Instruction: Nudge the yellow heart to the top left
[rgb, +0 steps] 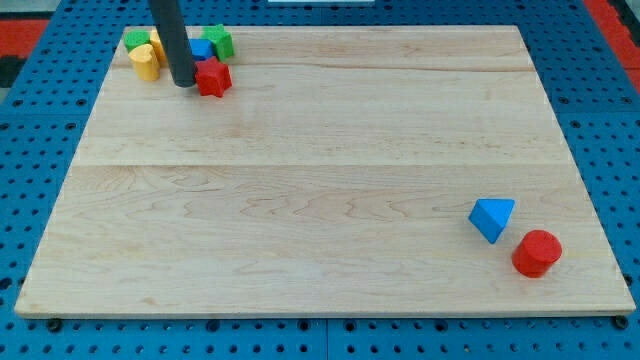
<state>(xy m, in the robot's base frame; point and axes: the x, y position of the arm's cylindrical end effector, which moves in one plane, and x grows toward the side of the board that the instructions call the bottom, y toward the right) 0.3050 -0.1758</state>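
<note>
The yellow heart (145, 62) sits near the board's top left corner, in a tight cluster of blocks. My tip (183, 83) is down on the board just right of the heart and just left of a red star-shaped block (212, 77). The dark rod rises out of the view's top and hides part of the cluster. Behind it show a green block (136, 40), another yellow block (157, 41), a blue block (202, 49) and a second green block (221, 41).
A blue triangle (492, 218) and a red cylinder (537, 252) lie near the board's bottom right. The wooden board (320, 200) rests on a blue perforated surface (40, 150).
</note>
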